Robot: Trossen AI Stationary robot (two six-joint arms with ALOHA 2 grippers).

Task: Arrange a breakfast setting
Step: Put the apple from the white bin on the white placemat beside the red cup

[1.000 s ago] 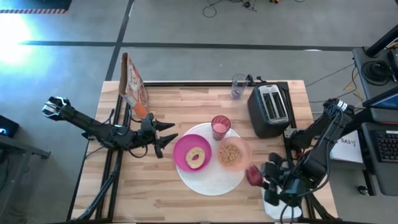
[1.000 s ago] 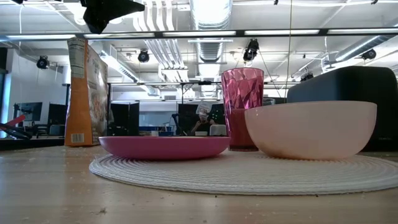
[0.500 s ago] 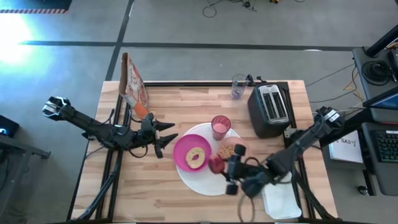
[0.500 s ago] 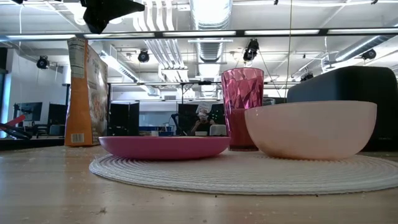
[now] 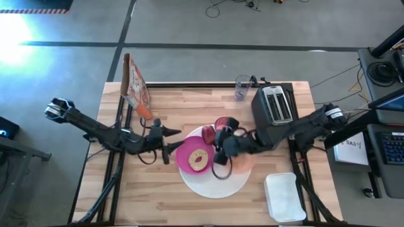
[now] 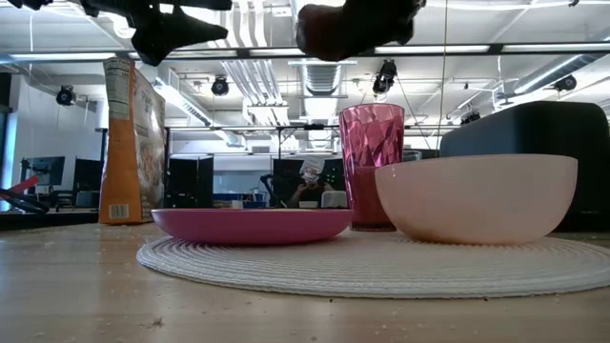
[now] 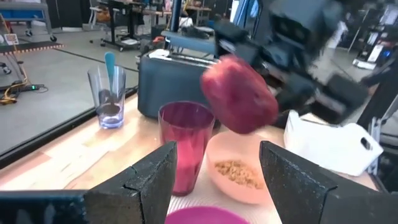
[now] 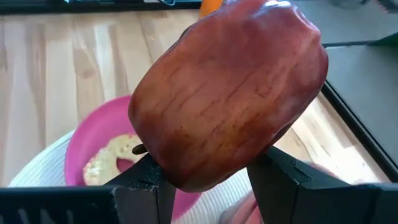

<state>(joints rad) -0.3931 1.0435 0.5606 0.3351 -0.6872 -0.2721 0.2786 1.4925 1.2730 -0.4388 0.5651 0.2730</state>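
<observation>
Your right hand [image 5: 213, 137] grips the small red fruit [image 7: 239, 94] above the light wooden bench [image 5: 158, 189]; left hand [image 5: 172, 139] hangs released; open workshop behind.

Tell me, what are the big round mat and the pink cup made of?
The round mat looks like woven cord or fibre, matte off-white: fine ridged rings circle it in the low view. The pink cup seems to be clear tinted plastic, maybe glass: it is see-through and glossy, with cut facets catching the light.
</observation>
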